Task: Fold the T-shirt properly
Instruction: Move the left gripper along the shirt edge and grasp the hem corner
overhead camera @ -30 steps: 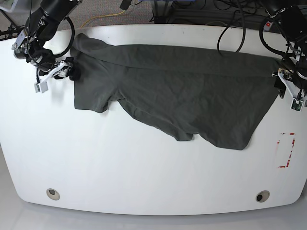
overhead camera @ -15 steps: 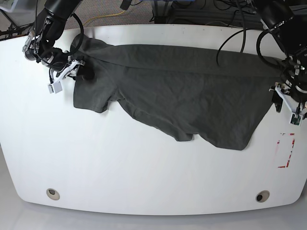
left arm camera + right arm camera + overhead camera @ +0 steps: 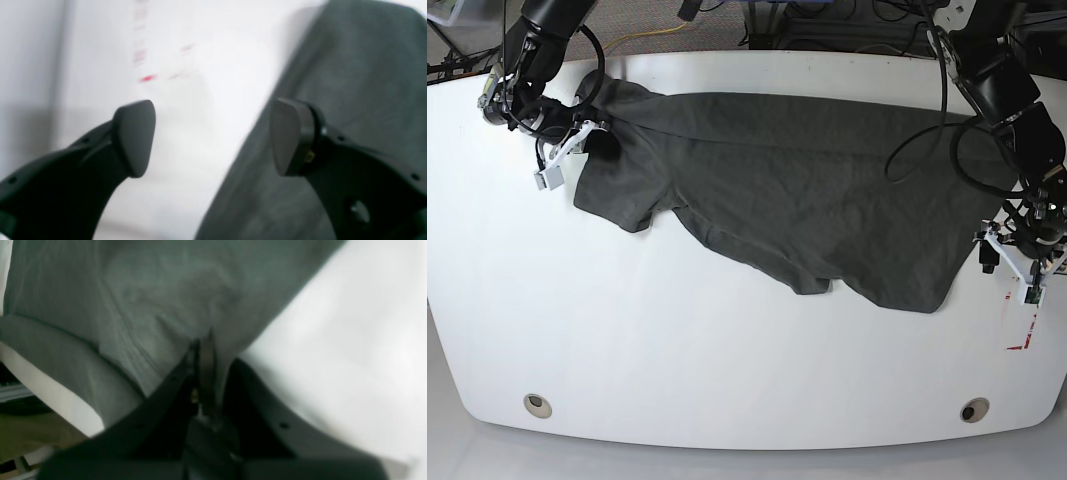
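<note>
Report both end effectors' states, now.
Left end effector: open, holding nothing, straddling the T-shirt edge.
Right end effector: shut on the T-shirt.

A white tabletop carries two round holes, one at 7 o'clock and one at 5 o'clock. Red-marked tape sits at 4 o'clock.

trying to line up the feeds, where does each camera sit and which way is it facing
base: high over the white table, looking down; T-shirt spread across, both arms in view.
left wrist: behind the open left gripper, facing the shirt's edge and bare table; both fingers show.
right wrist: behind the right gripper, shut on T-shirt fabric.
shared: all views show the T-shirt and table.
</note>
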Controlling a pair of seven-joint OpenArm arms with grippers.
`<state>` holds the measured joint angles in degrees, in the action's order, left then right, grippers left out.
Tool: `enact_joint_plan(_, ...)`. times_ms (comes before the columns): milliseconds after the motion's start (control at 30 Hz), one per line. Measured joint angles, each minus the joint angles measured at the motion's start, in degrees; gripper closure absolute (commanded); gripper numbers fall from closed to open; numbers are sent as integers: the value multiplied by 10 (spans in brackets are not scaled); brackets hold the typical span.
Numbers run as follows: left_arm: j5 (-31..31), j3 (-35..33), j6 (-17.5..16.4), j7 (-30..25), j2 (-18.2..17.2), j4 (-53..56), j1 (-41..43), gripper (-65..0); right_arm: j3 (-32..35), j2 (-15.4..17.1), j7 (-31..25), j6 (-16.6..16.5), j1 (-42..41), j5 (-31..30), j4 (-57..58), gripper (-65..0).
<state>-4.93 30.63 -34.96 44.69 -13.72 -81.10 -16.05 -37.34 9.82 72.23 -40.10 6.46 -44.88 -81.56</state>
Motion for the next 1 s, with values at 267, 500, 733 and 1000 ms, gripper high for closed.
enact_joint_plan(267,-5,-31,26,-39,-2,154,-75,-500,3,-1,0,0,0,0,-1,0)
enact_joint_plan(500,-1,-55,26,-81,-5,290,-122,-576,3,-1,2,0,-1,0,-1,0)
enact_joint_plan(733,-2,-57,24,-83,-2,353,-155,-599,3,-1,3,0,-1,-2,-1,0)
enact_joint_plan(1000,29,-106,22,-137,-3,411,-157,-592,3,-1,3,0,-1,-1,-1,0)
